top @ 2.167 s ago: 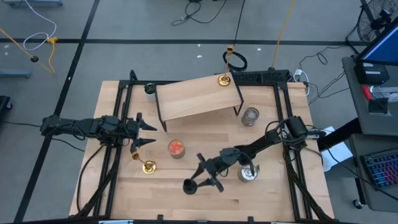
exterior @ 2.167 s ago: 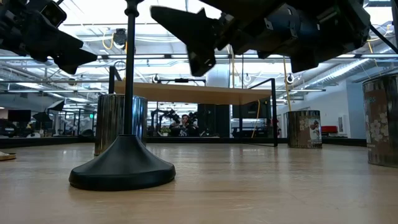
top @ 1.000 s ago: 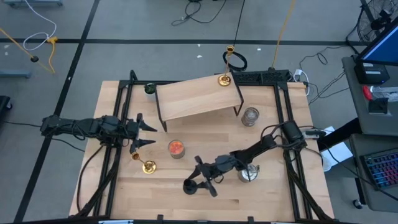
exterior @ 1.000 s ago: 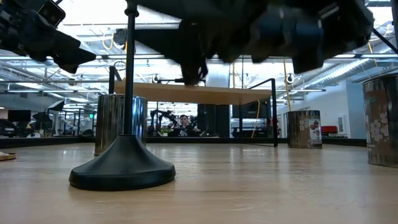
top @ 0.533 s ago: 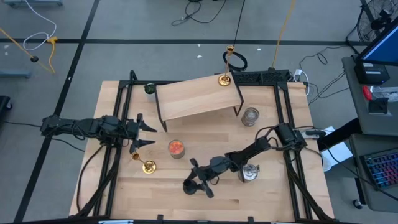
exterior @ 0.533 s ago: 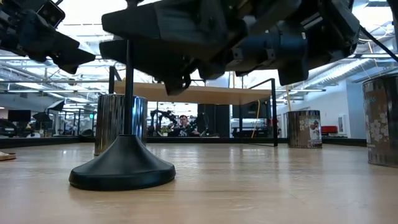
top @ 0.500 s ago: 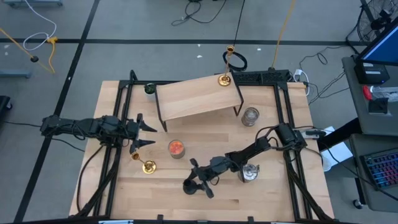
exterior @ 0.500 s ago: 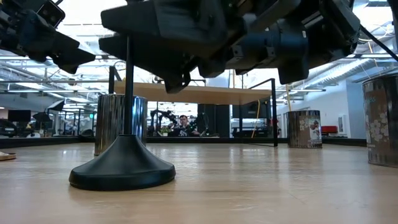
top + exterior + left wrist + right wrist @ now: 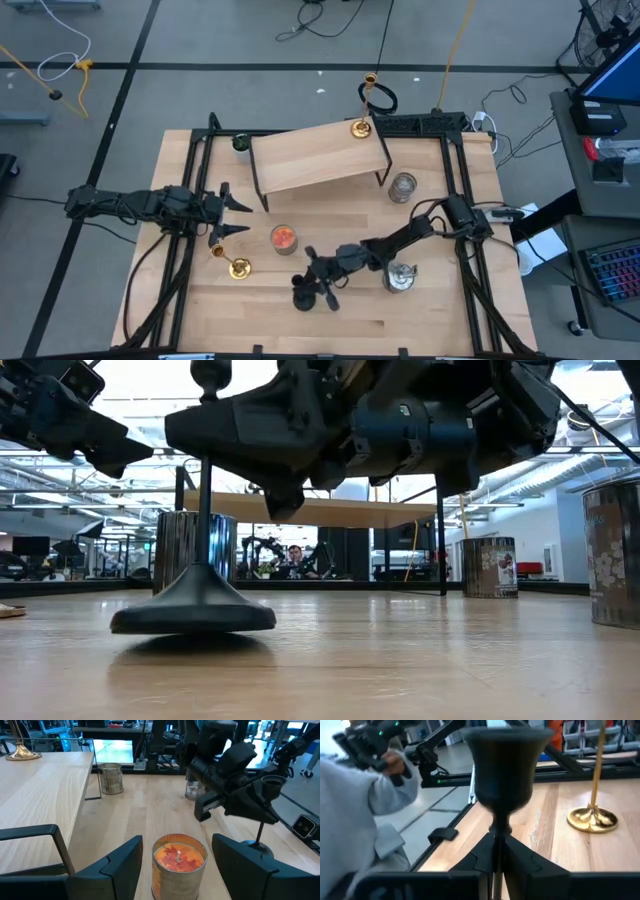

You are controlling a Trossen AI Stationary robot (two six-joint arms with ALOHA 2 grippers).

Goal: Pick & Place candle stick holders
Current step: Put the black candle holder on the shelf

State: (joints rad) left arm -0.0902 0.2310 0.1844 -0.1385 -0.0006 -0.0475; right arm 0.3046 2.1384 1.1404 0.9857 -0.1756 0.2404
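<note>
Near the front middle of the table [image 9: 430,320]: right gripper [image 9: 318,281] clenched on the thin stem of the black candlestick [image 9: 196,600]. In the low view its round base hangs just clear of the wood, slightly tilted, a shadow beneath it. Right wrist view shows the stem pinched between the two fingers [image 9: 520,860], cup on top.

Left gripper [image 9: 232,215] at the table's left side, jaws released and wide apart, holding nothing. Just in front of it, an orange candle in a tin [image 9: 179,865].

One gold candlestick [image 9: 237,266] stands on the table close by the left gripper. A second gold candlestick [image 9: 361,126] stands on the back corner of the raised wooden shelf [image 9: 315,160].

Two more tins: one beside the shelf [image 9: 402,186], one under the right arm [image 9: 400,278].
</note>
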